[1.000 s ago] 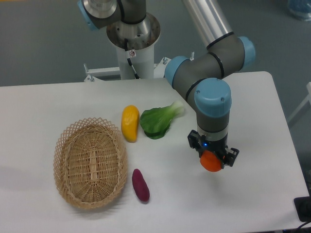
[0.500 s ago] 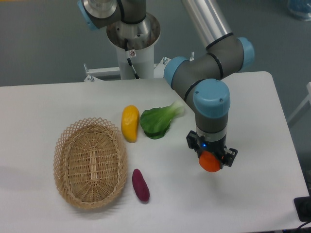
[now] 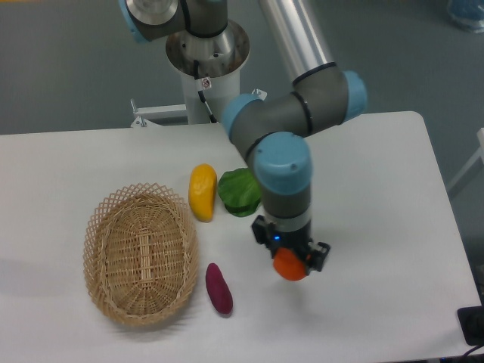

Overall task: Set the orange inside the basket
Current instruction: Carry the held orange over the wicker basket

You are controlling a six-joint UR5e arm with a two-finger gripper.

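My gripper (image 3: 291, 261) is shut on the orange (image 3: 290, 265), a small round bright-orange fruit, and holds it above the white table right of centre. The fingers grip its sides, so only its lower part shows. The basket (image 3: 141, 254), an oval tan wicker one with a lattice rim, stands at the left and has nothing in it. The gripper is well to the right of the basket, with a purple sweet potato between them.
A purple sweet potato (image 3: 219, 288) lies just right of the basket. A yellow-orange oblong fruit (image 3: 202, 191) and a green leafy vegetable (image 3: 240, 192) lie behind, partly under the arm. The table's front edge runs below.
The arm has carried the orange to the left and slightly toward the front, closer to the basket. The orange stays gripped. Nothing on the table moved.
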